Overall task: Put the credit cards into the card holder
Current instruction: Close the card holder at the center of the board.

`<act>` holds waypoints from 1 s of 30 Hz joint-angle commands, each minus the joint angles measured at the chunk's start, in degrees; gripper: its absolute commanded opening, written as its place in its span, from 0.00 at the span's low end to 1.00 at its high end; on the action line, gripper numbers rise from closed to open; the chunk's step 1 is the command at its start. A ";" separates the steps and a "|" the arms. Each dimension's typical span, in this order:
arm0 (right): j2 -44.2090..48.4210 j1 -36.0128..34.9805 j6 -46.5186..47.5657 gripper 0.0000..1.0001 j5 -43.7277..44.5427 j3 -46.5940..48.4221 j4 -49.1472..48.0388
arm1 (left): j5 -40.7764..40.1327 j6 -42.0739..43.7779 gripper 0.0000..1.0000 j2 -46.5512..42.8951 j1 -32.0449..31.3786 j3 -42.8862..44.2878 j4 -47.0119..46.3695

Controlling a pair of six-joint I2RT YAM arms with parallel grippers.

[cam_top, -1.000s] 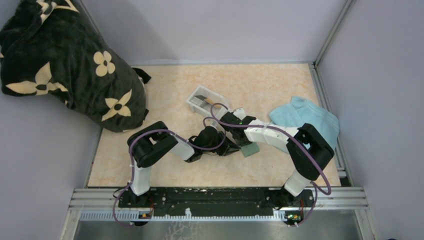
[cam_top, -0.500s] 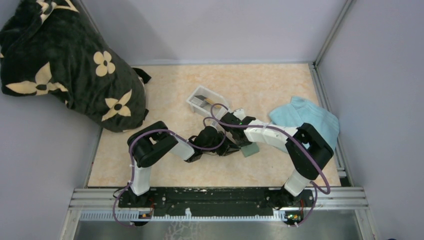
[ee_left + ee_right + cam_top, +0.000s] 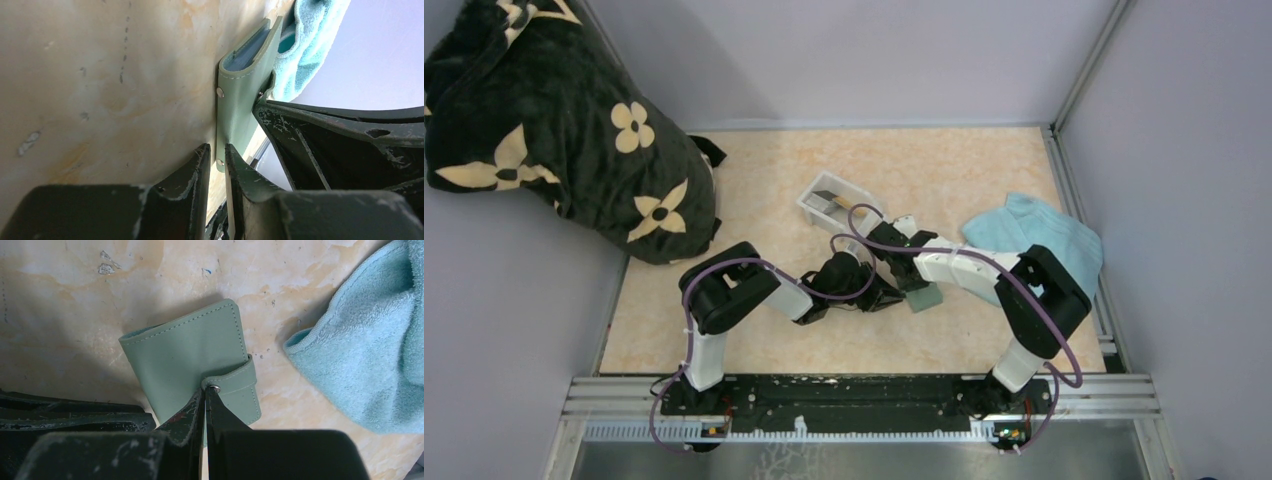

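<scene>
— Right gripper [image 3: 207, 390] first: how do its jaws stand?
— Pressed together, tips down on the snap [image 3: 214, 388] at the free end of the strap [image 3: 237, 380] on the card holder [image 3: 185, 360]. Whether any of the strap is caught between them, I cannot tell.
— And the left gripper [image 3: 216, 150]?
— Jaws narrowly apart, with the holder's edge running into the gap. It looks clamped on that edge, pinning the holder flat on the table [image 3: 150, 270].
— So the holder is closed?
— Yes. It is folded, grey-green cover up, with the strap fastened across it. A sliver of pale blue lining shows at one end only.
— Which way does the strap lie from the right gripper?
— It comes round the holder's towel-side edge onto the cover and ends at the snap, right under the tips. The towel [image 3: 370, 340] lies just beside that edge, not touching it. Seen from the left gripper, the holder stretches away toward the towel, so that gripper has the opposite edge. My judgement is that the coming move is a pull on the free end, up and back toward the towel side, with the left gripper bracing.
— Where are the credit cards [image 3: 832, 199]?
— In the white tray [image 3: 809, 209], beyond the holder on the side away from the arm bases. It is near the holder but apart from it. None is in the holder yet.
— Which arm is nearer them?
— The right, I would say, since its wrist sits between holder and tray.
— Any risk?
— The tips could slip off the thin strap, or the holder could lift with it.
</scene>
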State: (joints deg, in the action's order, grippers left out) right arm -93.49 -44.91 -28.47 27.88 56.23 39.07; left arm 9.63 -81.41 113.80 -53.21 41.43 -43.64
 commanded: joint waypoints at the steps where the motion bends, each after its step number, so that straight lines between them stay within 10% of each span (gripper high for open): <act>1: -0.63 1.38 0.60 0.02 -1.33 0.18 -2.17 | -1.63 2.36 0.26 3.60 0.45 -1.99 9.76; 30: -3.89 16.18 -1.55 0.03 -23.75 -2.44 -7.36 | -9.94 18.96 0.26 -6.79 0.83 10.49 36.44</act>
State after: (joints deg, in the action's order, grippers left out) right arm -93.73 -31.29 -28.34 6.28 57.08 37.65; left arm 4.43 -69.58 107.31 -52.73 48.80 -19.81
